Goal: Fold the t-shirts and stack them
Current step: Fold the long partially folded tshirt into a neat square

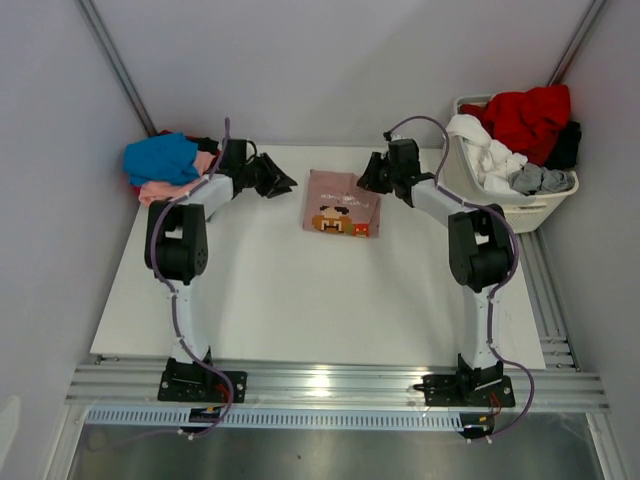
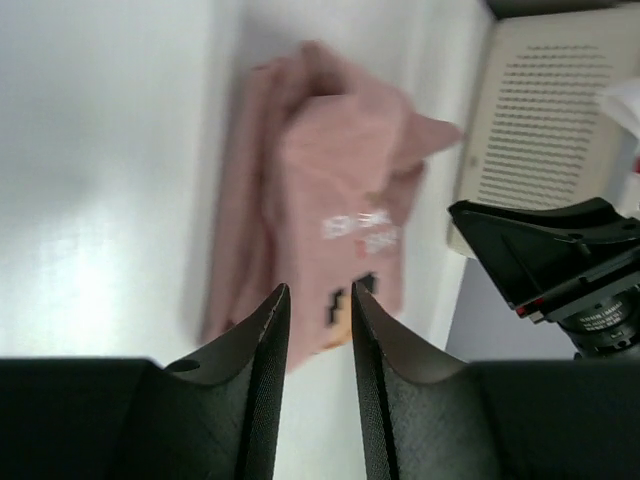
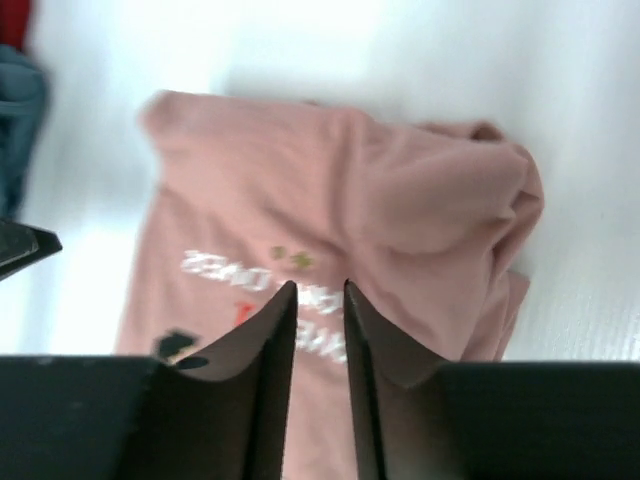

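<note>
Pink shirt (image 1: pixel 342 202), soft and floppy, is probably best pinched at a folded edge. Left gripper (image 2: pixel 318 292) and right gripper (image 3: pixel 320 287) are seen slightly parted, nothing held.

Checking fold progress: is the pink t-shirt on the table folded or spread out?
Folded: the pink t-shirt lies as a compact rectangle, print up, with doubled layers along its edge.

Folded dusty-pink tee (image 1: pixel 342 205) lies flat, centre-back — blue and salmon tees (image 1: pixel 160 162) heaped far left.
</note>
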### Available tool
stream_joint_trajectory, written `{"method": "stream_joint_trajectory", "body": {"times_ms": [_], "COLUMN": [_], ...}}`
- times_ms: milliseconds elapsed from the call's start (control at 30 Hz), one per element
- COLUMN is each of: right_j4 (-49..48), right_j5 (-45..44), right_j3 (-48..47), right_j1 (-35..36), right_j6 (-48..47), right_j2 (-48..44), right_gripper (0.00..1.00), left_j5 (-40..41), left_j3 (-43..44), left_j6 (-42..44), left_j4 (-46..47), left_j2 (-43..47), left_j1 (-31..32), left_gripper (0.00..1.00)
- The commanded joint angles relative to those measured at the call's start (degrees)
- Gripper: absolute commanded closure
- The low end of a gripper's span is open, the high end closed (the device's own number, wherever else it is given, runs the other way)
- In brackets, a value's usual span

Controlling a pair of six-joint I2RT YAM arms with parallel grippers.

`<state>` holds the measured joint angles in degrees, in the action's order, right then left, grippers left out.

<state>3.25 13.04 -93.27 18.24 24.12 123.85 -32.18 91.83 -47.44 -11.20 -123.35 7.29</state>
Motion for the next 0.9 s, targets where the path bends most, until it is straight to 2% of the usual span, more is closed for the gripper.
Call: {"method": "stream_joint_trajectory", "body": {"times_ms": [0, 100, 233, 367, 633, 733, 867], "right_j4": [-0.08, -0.08, -2.54, -12.27, -27.65, -29.70, -29.44], "right_j5": [-0.21, 2.24, 9.44, 15.78, 26.07, 27.48, 26.34], "right_j3": [0.90, 3.18, 6.08, 8.19, 9.95, 12.15, 15.31], "right_j1": [1.79, 3.38, 4.70, 4.61, 4.61, 4.70, 4.70], "right_j6": [-2.67, -0.31, 5.13, 13.57, 30.26, 32.83, 31.78], "right_j2": [-7.65, -9.77, -9.16, -3.90, 7.01, 9.56, 10.10], "right_gripper": [0.68, 0.62, 0.61, 0.62, 0.64, 0.65, 0.66], "left_j5": [-5.43, -5.00, -2.02, 0.98, 0.37, 0.98, 2.47], "left_j3": [-1.47, -6.20, -11.66, -17.73, -24.42, -26.35, -27.32], "left_j6": [2.35, 4.46, 5.52, 7.01, 8.06, 9.03, 10.26], "left_j4": [7.07, 8.13, 6.11, 5.05, 3.21, 2.42, 0.57], "left_j2": [8.82, 13.56, 19.28, 24.81, 33.42, 36.06, 37.83], "left_j1": [1.14, 2.29, 2.82, 3.78, 5.19, 5.45, 5.45], "left_gripper": [0.65, 0.65, 0.65, 0.65, 0.65, 0.65, 0.65]}}
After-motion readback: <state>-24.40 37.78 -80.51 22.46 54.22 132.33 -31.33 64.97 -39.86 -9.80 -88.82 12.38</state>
